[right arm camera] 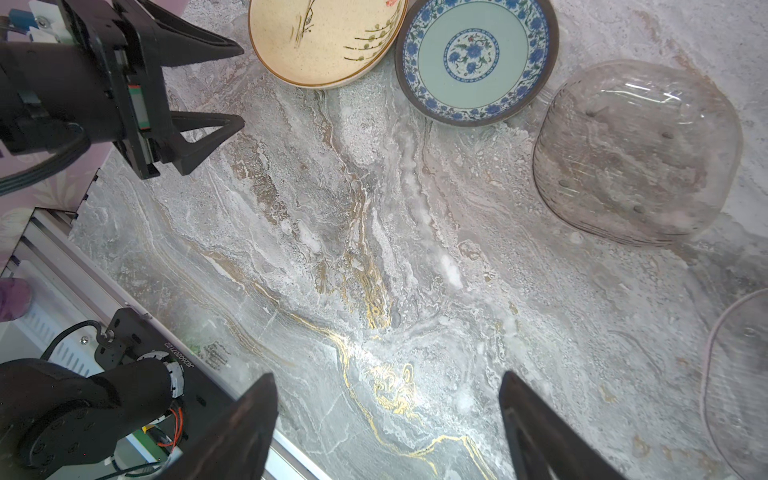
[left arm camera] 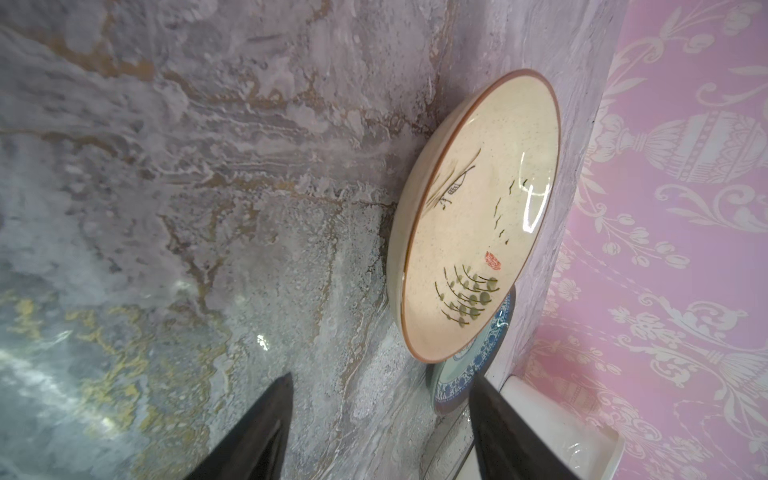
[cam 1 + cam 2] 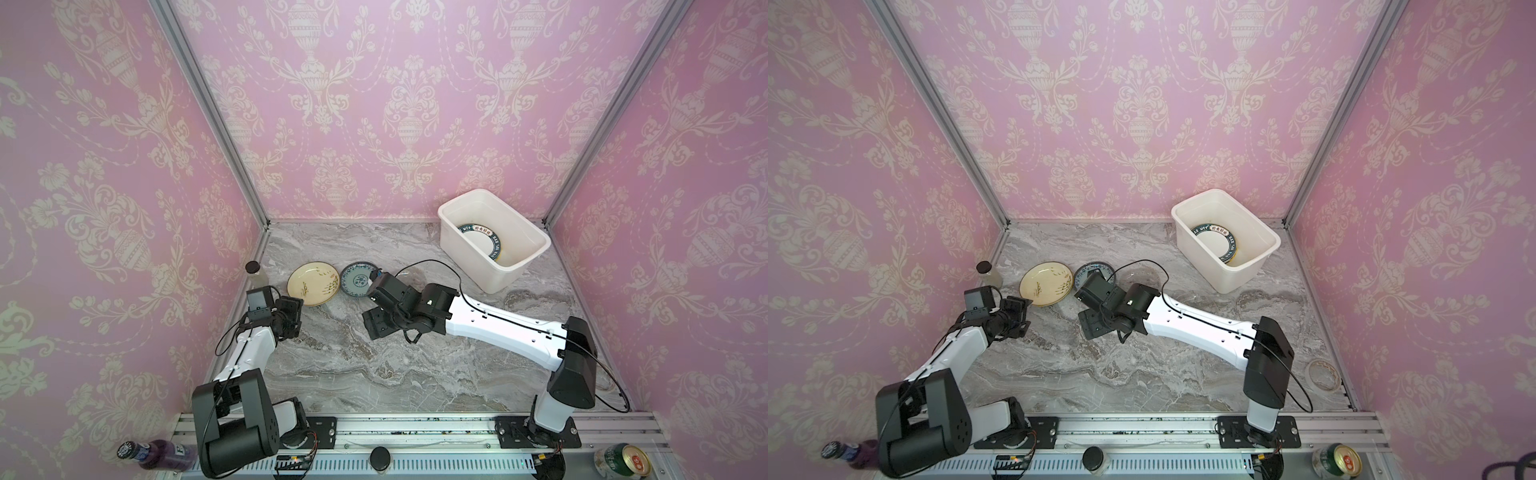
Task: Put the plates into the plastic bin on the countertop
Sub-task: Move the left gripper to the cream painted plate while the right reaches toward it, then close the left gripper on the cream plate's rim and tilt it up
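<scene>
Nearest, the middle of the grey marbled bench [image 3: 374, 374] lies bare. Above it the right hand [image 1: 386, 378] hovers with its fingers spread wide and nothing between them. A little further out the left hand [image 1: 243, 85] is turned on its side, its jaws partly apart and empty, with the fingertips just beside the near rim of the cream plate [image 1: 324, 37]. The step in hand looks like the pick-up of that plate. The next move would call for one finger slipping under the shallow brown-edged rim and the other coming down inside it before closing. The plate is speckled cream with painted green sprigs and a small red seal, and it lies flat, its edge touching or slightly overlapping the teal floral plate [image 1: 473, 58] beside it; I cannot tell which. Past these lie a smoky glass plate [image 1: 636, 153] and part of another glass plate [image 1: 739, 386]. Farthest, at the back right, the plastic bin [image 3: 461, 257] holds at least one plate, a white plate with a dark lettered rim [image 3: 484, 243], so most of the work remains.
</scene>
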`<act>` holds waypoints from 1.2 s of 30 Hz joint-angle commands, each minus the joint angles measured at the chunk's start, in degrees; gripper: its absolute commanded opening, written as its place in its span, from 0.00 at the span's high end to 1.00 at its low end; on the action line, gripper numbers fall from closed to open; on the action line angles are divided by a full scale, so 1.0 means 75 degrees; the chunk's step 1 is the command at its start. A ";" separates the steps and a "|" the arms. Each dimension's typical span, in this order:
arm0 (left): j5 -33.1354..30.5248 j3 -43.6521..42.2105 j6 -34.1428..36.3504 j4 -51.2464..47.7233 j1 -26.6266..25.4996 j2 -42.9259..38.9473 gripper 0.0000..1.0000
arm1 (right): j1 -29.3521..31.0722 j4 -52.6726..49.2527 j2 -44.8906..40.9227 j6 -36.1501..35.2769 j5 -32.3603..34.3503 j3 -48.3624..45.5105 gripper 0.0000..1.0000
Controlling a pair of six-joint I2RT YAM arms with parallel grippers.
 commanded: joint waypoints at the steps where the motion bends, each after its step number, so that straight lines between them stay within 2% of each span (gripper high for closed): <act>1: 0.0158 0.0456 0.0043 0.0101 0.0069 0.0410 0.37 | 0.0022 0.0240 -0.0228 0.0032 0.0158 -0.0226 0.15; 10: -0.0010 0.0989 0.0397 -0.0037 0.0023 0.1393 0.48 | -0.0166 0.0241 -0.0165 0.0017 0.0046 -0.0285 0.15; 22: -0.0033 0.1658 0.0496 0.0270 -0.0323 0.2567 0.55 | -0.0247 0.0063 -0.0038 0.0007 -0.0076 -0.0250 0.14; 32: -0.0401 0.1566 0.0507 -0.0211 -0.0579 0.2695 0.76 | -0.0341 -0.0146 0.0128 0.0008 -0.0044 0.0007 0.14; 36: -0.0436 0.1392 0.0405 -0.0277 -0.0656 0.2719 0.87 | -0.0358 -0.0169 0.0122 0.0034 -0.0039 0.0031 0.14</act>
